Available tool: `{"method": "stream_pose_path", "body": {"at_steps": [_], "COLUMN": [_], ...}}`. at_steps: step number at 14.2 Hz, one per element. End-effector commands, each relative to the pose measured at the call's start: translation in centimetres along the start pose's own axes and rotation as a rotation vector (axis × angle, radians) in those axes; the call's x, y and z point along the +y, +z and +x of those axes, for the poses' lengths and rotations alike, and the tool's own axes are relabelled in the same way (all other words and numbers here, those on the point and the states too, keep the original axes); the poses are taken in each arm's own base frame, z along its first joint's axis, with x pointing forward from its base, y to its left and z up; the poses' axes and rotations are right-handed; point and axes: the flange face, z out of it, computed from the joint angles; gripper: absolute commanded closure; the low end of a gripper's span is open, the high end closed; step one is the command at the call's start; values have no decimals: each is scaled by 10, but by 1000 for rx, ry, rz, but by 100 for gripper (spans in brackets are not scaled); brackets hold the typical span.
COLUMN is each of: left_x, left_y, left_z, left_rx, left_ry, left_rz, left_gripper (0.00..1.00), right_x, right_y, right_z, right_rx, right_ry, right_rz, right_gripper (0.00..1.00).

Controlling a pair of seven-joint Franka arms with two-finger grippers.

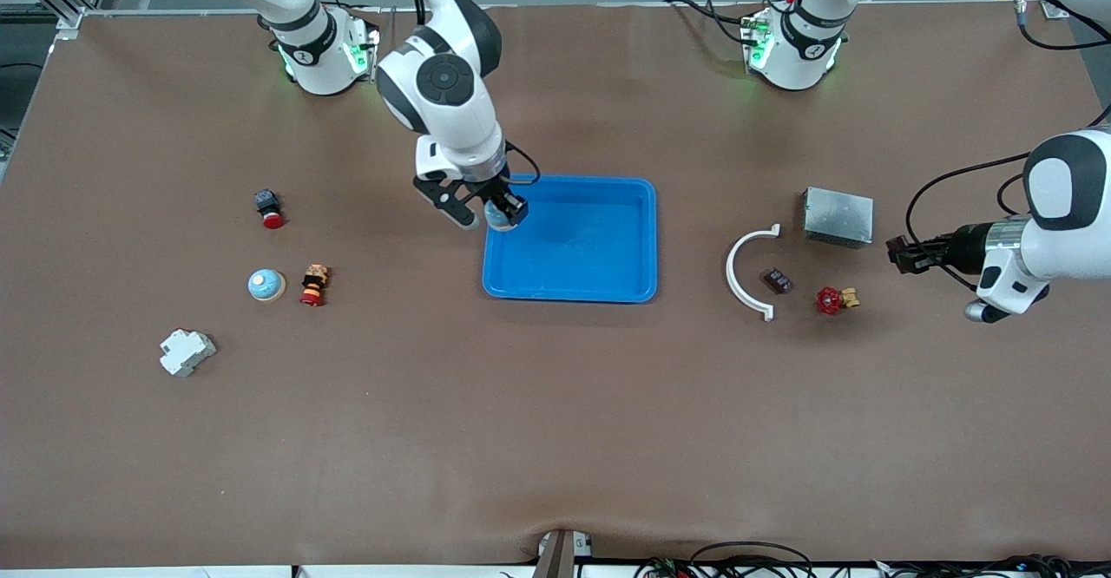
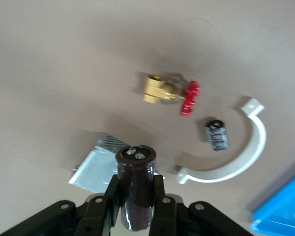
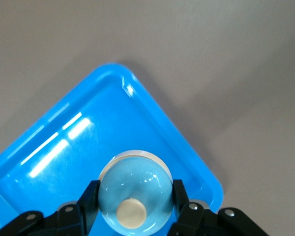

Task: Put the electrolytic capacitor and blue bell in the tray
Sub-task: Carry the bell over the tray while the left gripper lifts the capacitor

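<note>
Right gripper (image 3: 132, 206) clamps the blue bell (image 3: 133, 196) between its fingers, over the blue tray (image 1: 608, 287) — left gripper (image 2: 135, 204) grips the electrolytic capacitor (image 2: 136, 187), over the table near the grey metal box (image 1: 838, 216).

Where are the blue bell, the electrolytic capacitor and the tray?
blue bell (image 3: 133, 191): right wrist view, its dome, between the gripper's fingers.
electrolytic capacitor (image 2: 135, 189): left wrist view, its dark body.
tray (image 1: 599, 239): front view, its bare floor.

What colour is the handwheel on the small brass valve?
Red; the valve shows best in the left wrist view.
</note>
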Motion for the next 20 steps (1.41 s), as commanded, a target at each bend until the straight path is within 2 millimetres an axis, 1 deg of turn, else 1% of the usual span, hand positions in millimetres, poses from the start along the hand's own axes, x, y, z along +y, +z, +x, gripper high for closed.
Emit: {"method": "stream_pose_path", "body": {"at_steps": [1,3,4,5,6,7,10,11,12,13,14,16,20], "left_x": [25,47,57,64,69,80,114,126,132,140,149,165,191], "left_y": [1,1,1,3,6,8,12,14,15,20,25,30,41], "left_z": [-13,-21,-25,-28,-31,-37,-54,-60,-64,-68,-73,-83,-98], "left_rx": [-20,-21,-20,-24,-29,-37,-48,-49,-49,-49,-44,-46,-32], "left_ry": [-7,-51,-71,-82,-78,-67,-113,-122,-142,-157,-160,-193,-232], "left_rz": [-30,-26,-24,-20,-20,-27,-35,-31,-30,-28,-28,-22,-17], "left_gripper": [100,100,100,100,100,100,100,100,100,100,100,100,100], "right_x": [-2,-2,-2,-2,-1,-1,1,1,2,1,0,-1,-3], "right_y": [29,48,57,62,69,74,92,97,102,107,111,122,141], "right_z": [-33,-48,-51,-53,-56,-62,-71,-72,-73,-72,-70,-63,-55], "right_rx": [-3,-9,-13,-15,-17,-18,-21,-22,-21,-19,-16,4,39], "right_ry": [34,35,35,37,41,31,31,32,29,27,26,22,23], "right_rz": [14,16,11,11,5,-2,-4,-1,-6,-4,-8,-17,5], "right_gripper": [100,100,100,100,100,100,100,100,100,100,100,100,100]}}
